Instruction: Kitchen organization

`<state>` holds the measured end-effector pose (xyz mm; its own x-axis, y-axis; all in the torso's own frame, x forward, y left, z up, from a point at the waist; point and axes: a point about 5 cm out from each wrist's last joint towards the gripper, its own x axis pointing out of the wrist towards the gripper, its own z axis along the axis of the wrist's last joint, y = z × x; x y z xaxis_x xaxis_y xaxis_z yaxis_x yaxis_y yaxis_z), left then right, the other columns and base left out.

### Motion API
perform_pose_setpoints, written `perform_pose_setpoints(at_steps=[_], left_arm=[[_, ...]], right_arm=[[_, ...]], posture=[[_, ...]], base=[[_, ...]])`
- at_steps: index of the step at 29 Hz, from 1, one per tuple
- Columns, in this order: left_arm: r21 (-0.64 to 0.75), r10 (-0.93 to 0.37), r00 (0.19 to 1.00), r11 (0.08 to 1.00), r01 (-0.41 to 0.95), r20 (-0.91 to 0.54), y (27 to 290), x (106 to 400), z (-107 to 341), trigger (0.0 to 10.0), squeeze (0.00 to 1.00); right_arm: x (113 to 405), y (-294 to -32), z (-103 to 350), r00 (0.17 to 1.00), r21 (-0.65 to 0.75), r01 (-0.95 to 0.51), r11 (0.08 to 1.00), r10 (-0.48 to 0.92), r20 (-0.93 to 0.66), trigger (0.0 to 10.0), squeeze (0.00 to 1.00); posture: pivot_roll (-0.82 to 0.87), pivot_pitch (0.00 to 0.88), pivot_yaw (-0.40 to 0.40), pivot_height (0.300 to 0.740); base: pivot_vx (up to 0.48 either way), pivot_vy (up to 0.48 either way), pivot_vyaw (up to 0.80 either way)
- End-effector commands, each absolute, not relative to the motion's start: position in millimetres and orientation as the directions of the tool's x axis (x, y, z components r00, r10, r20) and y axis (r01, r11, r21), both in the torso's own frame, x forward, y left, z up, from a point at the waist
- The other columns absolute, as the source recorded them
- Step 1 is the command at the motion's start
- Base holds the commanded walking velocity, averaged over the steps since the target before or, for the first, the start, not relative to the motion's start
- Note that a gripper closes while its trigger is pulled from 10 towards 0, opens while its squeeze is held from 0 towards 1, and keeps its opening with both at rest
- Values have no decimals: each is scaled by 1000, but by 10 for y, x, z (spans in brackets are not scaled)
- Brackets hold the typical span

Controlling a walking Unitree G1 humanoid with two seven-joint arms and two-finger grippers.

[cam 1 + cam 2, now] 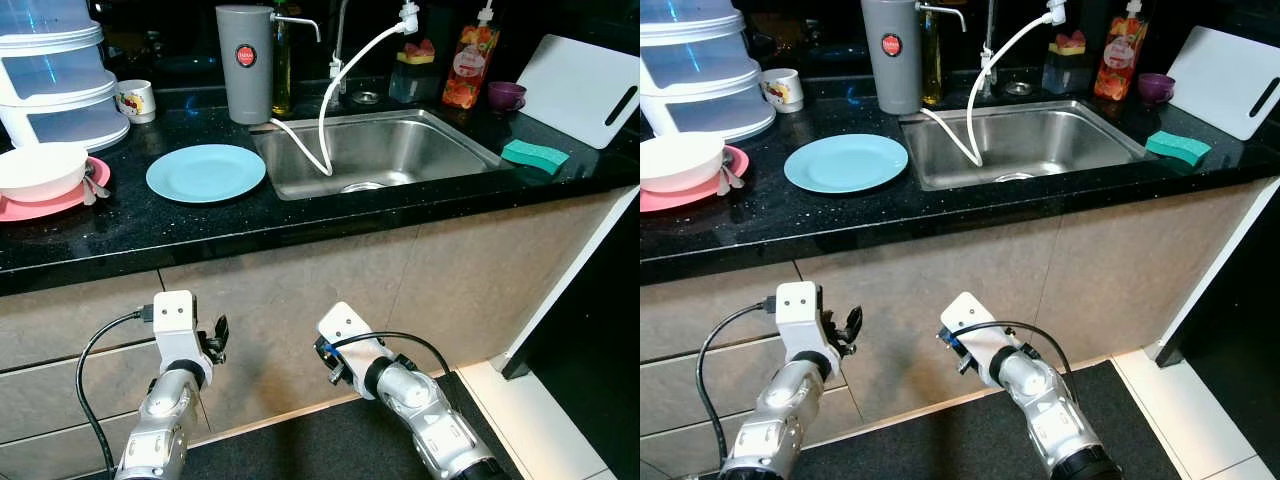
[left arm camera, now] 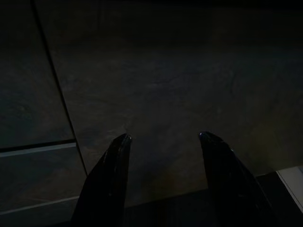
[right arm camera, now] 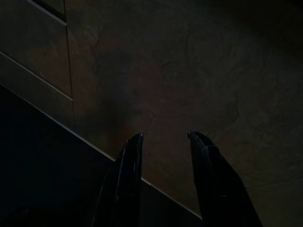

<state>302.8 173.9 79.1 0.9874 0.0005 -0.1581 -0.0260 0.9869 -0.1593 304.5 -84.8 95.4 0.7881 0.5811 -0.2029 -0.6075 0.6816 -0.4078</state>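
While both arms hang low by the beige cabinet front (image 1: 330, 270), the black countertop (image 1: 120, 230) carries everything. A light blue plate (image 1: 206, 172) lies flat just left of the steel sink (image 1: 400, 150), where a white hose (image 1: 330, 110) droops in. Further left, a white bowl (image 1: 40, 168) sits on a pink plate (image 1: 50, 205). The green sponge (image 1: 535, 155) lies right of the sink, long side running toward the tilted white cutting board (image 1: 580, 88). The left gripper (image 2: 163, 156) and right gripper (image 3: 163, 156) both have fingers spread, holding nothing.
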Motion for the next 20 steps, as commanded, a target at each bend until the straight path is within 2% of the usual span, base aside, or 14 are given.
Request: perform_pose_setpoints(at_steps=[1, 20], left_arm=[[-177, 8, 986, 984, -37, -165, 1741, 3010, 764, 10000, 0], [-179, 11, 986, 983, -42, -168, 1738, 3024, 759, 10000, 0]], right_arm=[[3046, -854, 938, 783, -400, -615, 680, 587, -207, 10000, 0], [3060, -855, 942, 783, -398, -615, 680, 587, -207, 10000, 0]], posture=[[-97, 55, 3, 740], [-93, 65, 6, 740]], base=[[0, 0, 0], [0, 0, 0]])
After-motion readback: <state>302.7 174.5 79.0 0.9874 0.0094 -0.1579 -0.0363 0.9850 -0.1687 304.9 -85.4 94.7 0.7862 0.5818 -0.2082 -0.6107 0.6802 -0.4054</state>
